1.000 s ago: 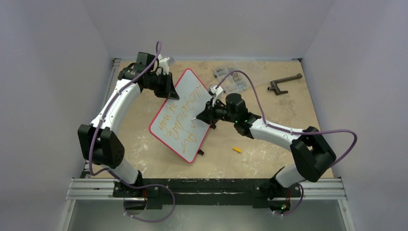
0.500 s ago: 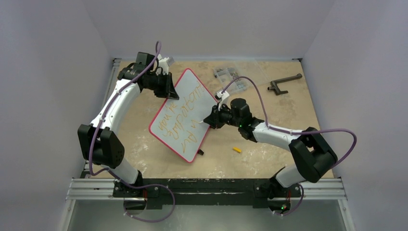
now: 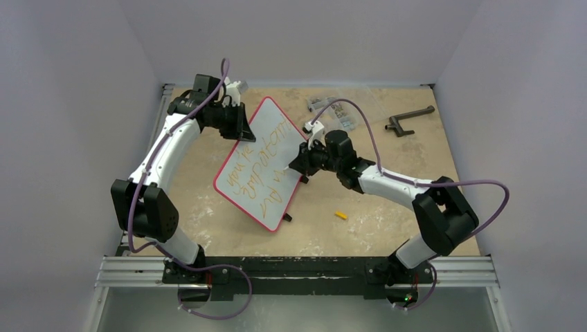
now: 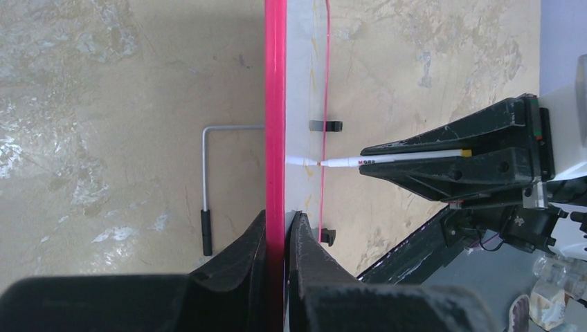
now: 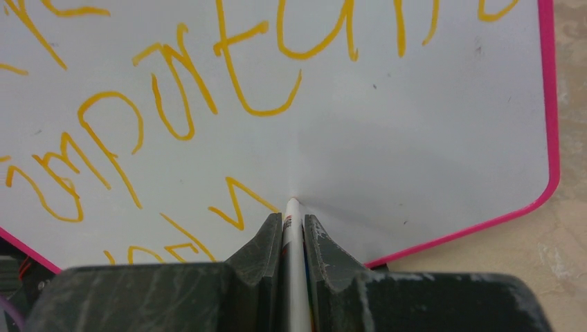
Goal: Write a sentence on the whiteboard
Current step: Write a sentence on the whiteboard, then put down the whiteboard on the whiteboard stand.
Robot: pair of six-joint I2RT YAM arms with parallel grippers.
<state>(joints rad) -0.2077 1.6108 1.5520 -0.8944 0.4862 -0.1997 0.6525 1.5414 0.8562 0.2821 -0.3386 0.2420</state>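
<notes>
The whiteboard (image 3: 266, 149) with a red rim stands tilted at mid-table. My left gripper (image 3: 242, 131) is shut on its upper left edge; the left wrist view shows the red rim (image 4: 275, 104) clamped between the fingers. The sentence (image 3: 259, 166) is in orange-yellow slanted lines, with "important" readable in the right wrist view (image 5: 208, 83). My right gripper (image 3: 296, 164) is shut on a white marker (image 5: 293, 228), whose tip touches the board just right of a zigzag stroke. The marker also shows in the left wrist view (image 4: 394, 159).
A clear plastic parts box (image 3: 336, 111) lies behind the board. A dark metal handle (image 3: 408, 119) lies at the back right. A small yellow marker cap (image 3: 340, 215) lies on the table near the front. A grey wire stand leg shows behind the board.
My right gripper moved back toward the board and down a little, bringing the marker tip onto the surface again. The left gripper and board stayed put.
</notes>
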